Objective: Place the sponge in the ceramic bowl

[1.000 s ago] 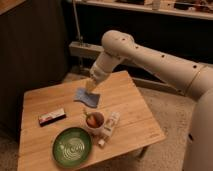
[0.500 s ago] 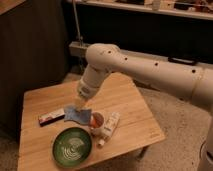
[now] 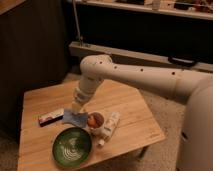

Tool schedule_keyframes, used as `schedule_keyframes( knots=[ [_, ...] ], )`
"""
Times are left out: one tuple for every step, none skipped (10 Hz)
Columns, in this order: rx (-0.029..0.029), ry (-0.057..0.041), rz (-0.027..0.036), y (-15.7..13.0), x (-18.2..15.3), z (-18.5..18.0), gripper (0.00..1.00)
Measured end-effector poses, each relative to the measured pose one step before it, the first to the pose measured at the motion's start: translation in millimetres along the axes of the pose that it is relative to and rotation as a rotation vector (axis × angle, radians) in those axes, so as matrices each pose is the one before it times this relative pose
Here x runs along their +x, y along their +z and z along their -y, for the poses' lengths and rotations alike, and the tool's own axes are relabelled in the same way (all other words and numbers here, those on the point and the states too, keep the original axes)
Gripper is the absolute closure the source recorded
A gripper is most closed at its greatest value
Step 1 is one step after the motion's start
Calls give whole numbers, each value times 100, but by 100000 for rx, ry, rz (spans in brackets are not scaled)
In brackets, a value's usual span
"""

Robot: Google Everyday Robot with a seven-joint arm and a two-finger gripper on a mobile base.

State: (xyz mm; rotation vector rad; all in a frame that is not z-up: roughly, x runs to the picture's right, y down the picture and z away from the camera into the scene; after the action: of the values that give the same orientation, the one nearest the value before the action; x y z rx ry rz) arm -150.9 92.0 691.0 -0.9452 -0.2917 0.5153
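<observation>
A small blue sponge (image 3: 75, 118) hangs well above the wooden table (image 3: 130, 107), held at the tip of my gripper (image 3: 76, 111). The white arm reaches down to it from the upper right. The sponge appears just beyond the far rim of the green ceramic bowl (image 3: 72, 146), which rests near the table's front edge and shows pale spiral lines inside. The bowl has nothing in it.
A flat dark box with a red-white label (image 3: 50, 117) lies left of the sponge. A white mug with orange contents (image 3: 95, 121) stands right of it, and a pale tube (image 3: 109, 127) lies beside the mug. A dark cabinet rises at the left.
The arm has swung left and toward the front, carrying the sponge from above the table's middle down toward the bowl.
</observation>
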Motion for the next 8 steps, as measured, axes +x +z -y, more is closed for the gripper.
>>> schedule_keyframes(
  knots=[
    [-1587,-558,-34,615,-5,-37,99],
    [-665,-984,-410,112,115,-617,99],
    [-826,-1384,-545,20,-101,-1108,99],
    [-358,-1423,-542,-49,161,-713,99],
    [269,-1955,-693,-252,469,-564,99],
    [995,-2206,-877,-119,377,-597,99],
    [1686,-2256,-873,180,82,-420,99],
    [2420,-2855,-1286,726,143,-375,99]
  ],
)
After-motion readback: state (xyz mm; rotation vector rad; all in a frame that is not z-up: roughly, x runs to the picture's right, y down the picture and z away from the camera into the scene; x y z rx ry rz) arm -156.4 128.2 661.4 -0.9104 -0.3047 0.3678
